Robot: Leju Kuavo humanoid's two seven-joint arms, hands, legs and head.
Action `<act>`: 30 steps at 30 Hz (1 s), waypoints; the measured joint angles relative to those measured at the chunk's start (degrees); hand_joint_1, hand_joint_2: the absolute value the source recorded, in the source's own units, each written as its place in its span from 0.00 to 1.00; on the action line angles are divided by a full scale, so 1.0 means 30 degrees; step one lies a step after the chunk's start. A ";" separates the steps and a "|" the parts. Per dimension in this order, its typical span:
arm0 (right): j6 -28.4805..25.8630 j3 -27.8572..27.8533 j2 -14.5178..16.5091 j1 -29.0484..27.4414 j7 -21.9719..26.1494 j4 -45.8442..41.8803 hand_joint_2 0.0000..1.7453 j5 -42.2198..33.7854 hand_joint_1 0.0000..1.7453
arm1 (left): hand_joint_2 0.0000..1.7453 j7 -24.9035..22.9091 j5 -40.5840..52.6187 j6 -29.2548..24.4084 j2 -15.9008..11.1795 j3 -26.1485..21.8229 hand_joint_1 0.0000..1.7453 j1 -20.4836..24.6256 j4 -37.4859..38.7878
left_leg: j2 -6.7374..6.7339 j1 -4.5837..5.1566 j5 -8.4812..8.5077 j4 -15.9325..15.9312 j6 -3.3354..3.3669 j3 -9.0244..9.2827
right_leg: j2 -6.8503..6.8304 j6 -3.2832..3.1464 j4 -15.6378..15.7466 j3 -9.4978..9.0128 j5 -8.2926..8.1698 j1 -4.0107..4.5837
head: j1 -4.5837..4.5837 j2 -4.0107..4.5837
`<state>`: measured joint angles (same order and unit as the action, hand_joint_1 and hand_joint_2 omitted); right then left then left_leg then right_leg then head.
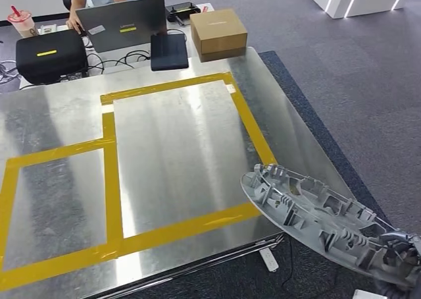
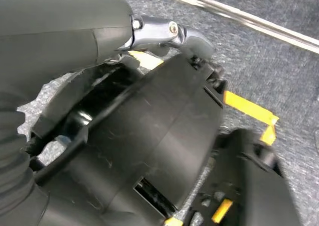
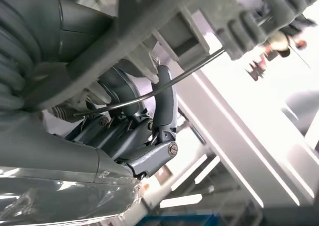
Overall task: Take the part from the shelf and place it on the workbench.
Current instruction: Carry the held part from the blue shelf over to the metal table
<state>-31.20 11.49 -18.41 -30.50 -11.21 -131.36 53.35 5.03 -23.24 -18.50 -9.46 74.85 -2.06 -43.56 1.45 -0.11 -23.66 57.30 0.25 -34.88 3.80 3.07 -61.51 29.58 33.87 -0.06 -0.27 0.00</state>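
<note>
grey part (image 1: 327, 223) in right hand (image 3: 127, 131) fingers, long axis toward workbench (image 1: 173, 147) corner

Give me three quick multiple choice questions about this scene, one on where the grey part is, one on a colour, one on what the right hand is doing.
1. Where is the grey ribbed part?
A. inside the taped rectangle
B. past the workbench's near right corner
C. on the cardboard box

2. What colour is the tape on the workbench?
A. yellow
B. red
C. blue

3. What is the right hand doing?
A. hanging with nothing in it
B. pressing the laptop
C. holding the part

Key: B, the part shows over carpet there; A, yellow strips frame the metal; C, fingers curl against the part's underside.
</note>
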 joint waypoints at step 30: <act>0.7045 -0.1202 -0.2762 0.1614 -0.1536 0.3235 1.00 0.1666 1.00 | 1.00 0.0255 -0.1678 -0.0434 0.0175 0.3691 0.00 0.1408 0.0306 | -0.0777 0.0178 -0.0853 0.0008 0.0185 0.0834 | -0.2381 0.0235 0.0061 0.0760 -0.1094 -0.0036 | 0.0062 0.0000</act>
<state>-10.06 7.88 -26.69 -25.66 -15.81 -121.66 58.35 5.79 -28.27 -19.80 -8.93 85.92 2.16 -42.64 -0.89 0.42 -26.22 57.32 0.80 -32.38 -3.34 3.77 -61.32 31.86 30.58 -0.17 -0.09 0.00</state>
